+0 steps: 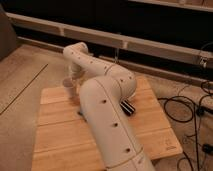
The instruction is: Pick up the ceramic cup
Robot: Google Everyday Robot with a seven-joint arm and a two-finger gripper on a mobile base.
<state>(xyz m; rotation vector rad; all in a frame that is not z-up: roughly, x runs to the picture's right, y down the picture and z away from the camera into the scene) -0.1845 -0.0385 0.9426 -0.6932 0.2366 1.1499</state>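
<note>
The ceramic cup point(69, 87) is small, pale whitish-beige and upright, at the far left part of the wooden tabletop point(60, 135). My gripper point(75, 79) hangs down from the white wrist right at the cup's rim, on its right side, touching or inside it. My white arm point(105, 105) crosses the middle of the view and hides the table behind it. I cannot tell whether the cup rests on the wood or is just off it.
A small dark cylindrical object point(128, 107) lies on the table to the right of the arm. Black cables point(192, 107) lie on the floor at the right. A dark wall with a pale rail point(125, 41) runs behind the table.
</note>
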